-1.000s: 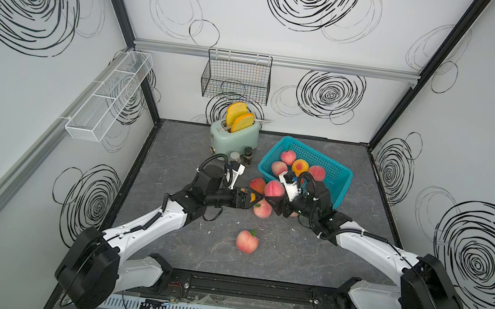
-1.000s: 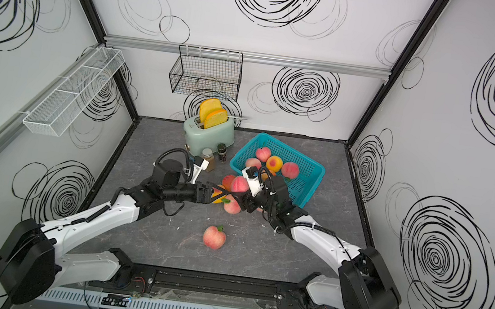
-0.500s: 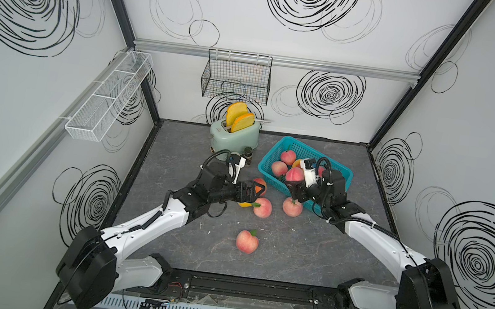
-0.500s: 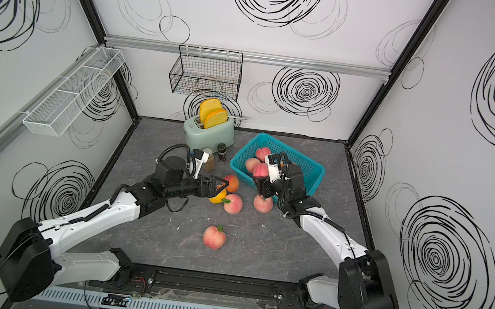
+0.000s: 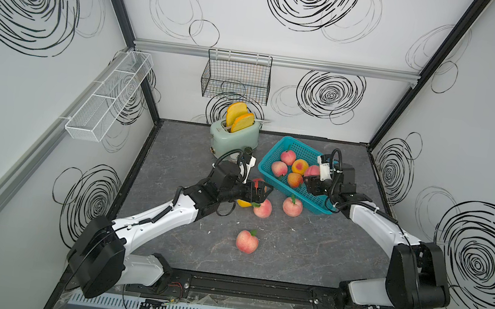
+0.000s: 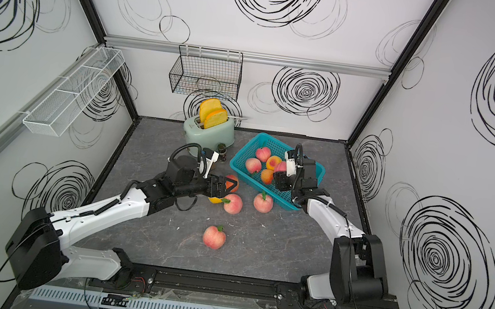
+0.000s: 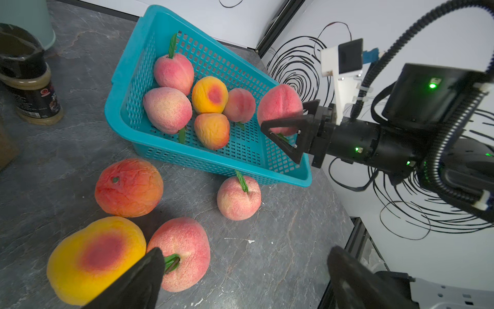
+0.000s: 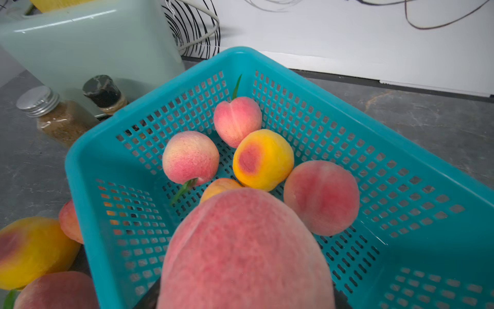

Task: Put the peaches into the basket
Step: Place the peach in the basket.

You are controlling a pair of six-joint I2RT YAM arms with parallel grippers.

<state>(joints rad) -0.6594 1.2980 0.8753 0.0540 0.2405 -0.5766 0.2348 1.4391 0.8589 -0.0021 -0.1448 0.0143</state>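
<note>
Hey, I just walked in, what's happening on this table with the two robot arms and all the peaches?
The robot is loading peaches into the teal basket. The right gripper holds a pink peach above the basket, where five other peaches already lie. The left gripper hovers open over a cluster of three peaches on the table. Two more sit apart: a peach beside the basket and a lone peach nearer the robot's base.
</note>
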